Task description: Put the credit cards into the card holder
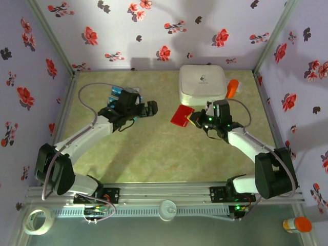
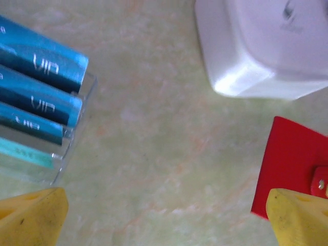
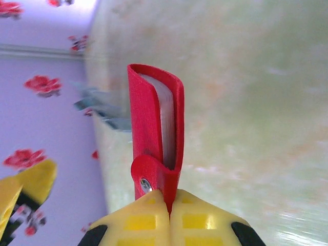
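Right wrist, right claw (image 3: 169,199) pinching card holder (image 3: 147,118)

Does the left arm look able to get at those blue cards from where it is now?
Probably yes. The left gripper is open, and the blue cards stand in their clear tray just beside it, with bare table between and nothing covering them.

The right hand (image 1: 195,119) pinches the red card holder (image 1: 181,116) by its edge, with the white box (image 1: 202,82) just beyond its fingertips. The left hand (image 1: 151,108) hangs spread above the green counter (image 1: 154,154), the blue credit cards (image 1: 114,96) behind its wrist.
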